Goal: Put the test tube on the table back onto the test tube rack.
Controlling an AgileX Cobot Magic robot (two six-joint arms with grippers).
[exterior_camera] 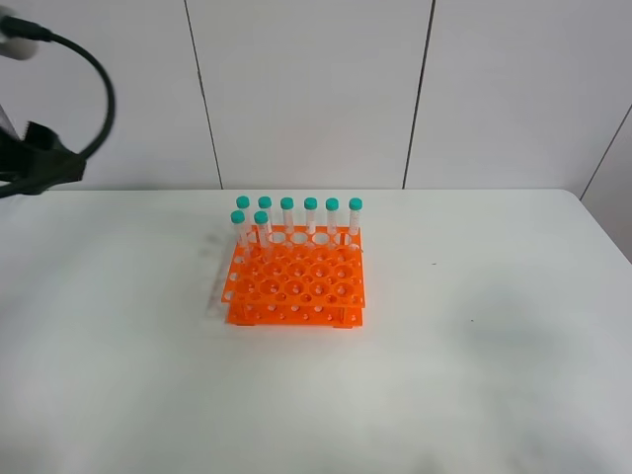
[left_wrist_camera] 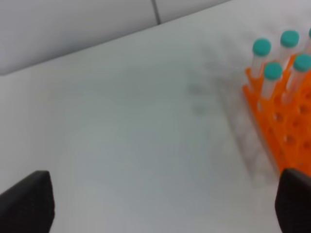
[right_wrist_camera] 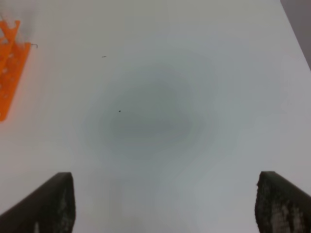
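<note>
Left wrist view shows you the left gripper (left_wrist_camera: 165,204) spread wide and empty above the white table (exterior_camera: 494,346); the right gripper (right_wrist_camera: 165,206) is likewise spread. White wall panels (exterior_camera: 306,89) stand behind. Every test tube (exterior_camera: 261,229) stands upright, cap up, in the test tube rack (exterior_camera: 296,286).

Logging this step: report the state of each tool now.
Left tool: open, holding nothing, over the table beside the test tube rack.
Right tool: open, holding nothing, over bare table.

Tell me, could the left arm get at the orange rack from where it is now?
Probably yes: the left gripper has its jaws wide open, with only bare table between it and the test tube rack.
</note>
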